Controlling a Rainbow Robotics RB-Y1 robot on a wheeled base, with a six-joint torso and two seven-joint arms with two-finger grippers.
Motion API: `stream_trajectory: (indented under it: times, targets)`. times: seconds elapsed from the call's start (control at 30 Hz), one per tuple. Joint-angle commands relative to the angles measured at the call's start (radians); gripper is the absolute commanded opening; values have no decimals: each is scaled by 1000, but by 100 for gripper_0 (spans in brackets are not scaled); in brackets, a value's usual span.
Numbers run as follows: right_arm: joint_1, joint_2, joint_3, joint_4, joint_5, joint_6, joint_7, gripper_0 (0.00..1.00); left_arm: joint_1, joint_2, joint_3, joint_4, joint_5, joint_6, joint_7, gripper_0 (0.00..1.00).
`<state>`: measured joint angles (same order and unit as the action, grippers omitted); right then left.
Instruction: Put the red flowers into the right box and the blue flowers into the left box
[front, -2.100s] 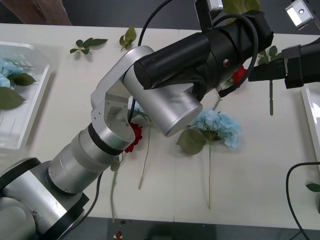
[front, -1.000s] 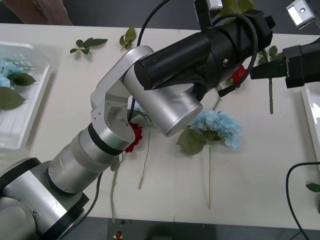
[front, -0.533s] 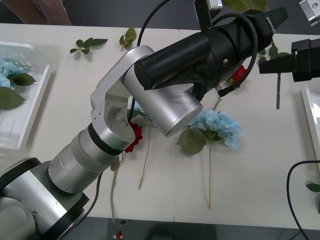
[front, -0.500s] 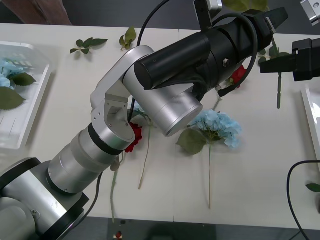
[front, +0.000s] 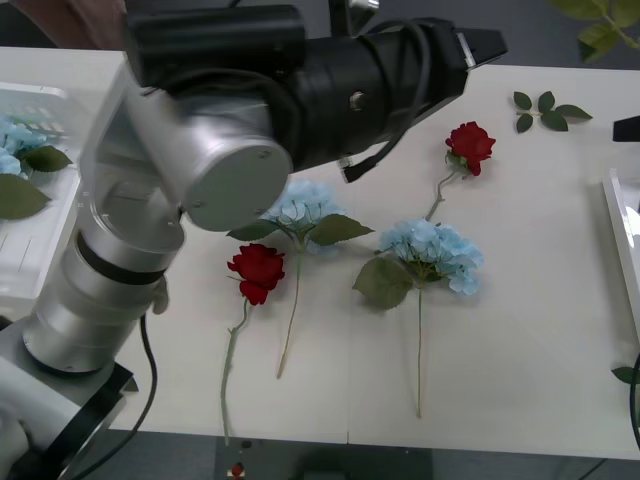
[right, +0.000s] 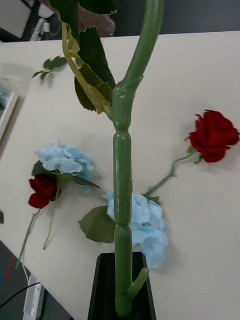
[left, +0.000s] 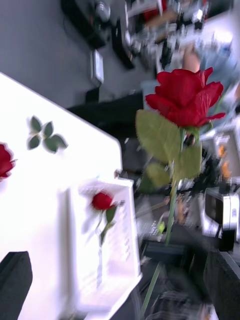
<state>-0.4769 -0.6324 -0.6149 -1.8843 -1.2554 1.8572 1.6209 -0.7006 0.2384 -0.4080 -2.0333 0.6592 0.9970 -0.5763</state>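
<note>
My right gripper (right: 122, 290) is shut on the green stem (right: 121, 175) of a red flower and holds it upright above the table. The left wrist view shows that flower's bloom (left: 185, 97) high in the air, beyond the right box (left: 75, 250), which has one red flower (left: 102, 201) lying in it. My left gripper (front: 478, 45) hangs open over the table's far side. On the table lie two red flowers (front: 471, 145) (front: 258, 270) and two blue flowers (front: 305, 205) (front: 430, 250). The left box (front: 45, 255) holds blue flowers (front: 15, 135).
My left arm (front: 200, 150) spans the table's left and far middle. Loose leaf sprigs (front: 545, 105) lie at the far right. The right box's rim (front: 622, 240) shows at the right edge. The held flower's leaves (front: 600, 25) hang at the far right corner.
My right gripper has moved to the right with the red flower, leaving the front view. My left arm has swung back and left, uncovering the flowers in the middle.
</note>
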Motion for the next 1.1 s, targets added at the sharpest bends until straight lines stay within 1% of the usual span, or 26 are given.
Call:
stream_trajectory:
  times: [0.03,0.17,0.27,0.43,0.5,0.67,0.8,0.93,1.1]
  targets:
    - [63,-62,-55,-22,73,-18,-49,0,82,79,103,-128,152,126,-185,100]
    - [121,-92,-85,-22,163,-44,-49,0,161,157,144,-182,250,219,-313,100]
    - [182,-115,-98,-22,251,-85,-52,0,239,242,156,-220,301,281,-419,100]
    - [261,-142,-98,-9,372,-165,-64,0,342,366,166,-258,341,330,-520,100]
    - [268,-148,-98,24,401,-182,-67,0,377,400,169,-260,352,330,-545,100]
    - [270,-187,-100,175,430,-228,-61,0,484,476,170,-257,330,331,-635,100]
    - [270,-219,-97,287,442,-270,-61,0,530,496,170,-255,272,371,-691,100]
    - [268,-248,-85,381,461,-328,-67,0,538,496,152,-255,212,430,-695,100]
    - [271,-270,-23,475,478,-440,-67,0,538,492,97,-228,128,425,-688,100]
